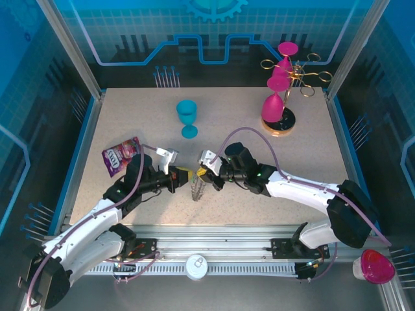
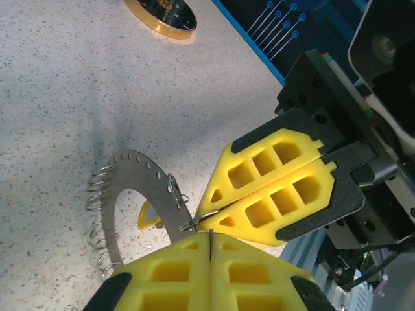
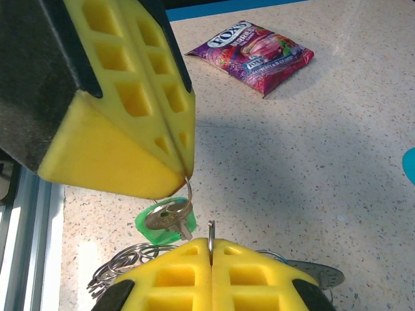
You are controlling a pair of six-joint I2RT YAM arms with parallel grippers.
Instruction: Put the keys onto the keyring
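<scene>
Both pincers pressed together, tips meeting mid-table. Left gripper (image 3: 185, 172) pinches keys (image 3: 167, 219) by thin ring. Right gripper (image 3: 211, 245) pinches keyring (image 2: 139, 184), 6 o'clock of blue goblet (image 1: 187, 116). Keys probably light, stiff, slippery, prone to swing; best hold is the ring wire.

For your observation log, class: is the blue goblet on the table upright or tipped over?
Upright: in the top view the blue goblet stands on its round foot on the table, bowl opening upward.
</scene>
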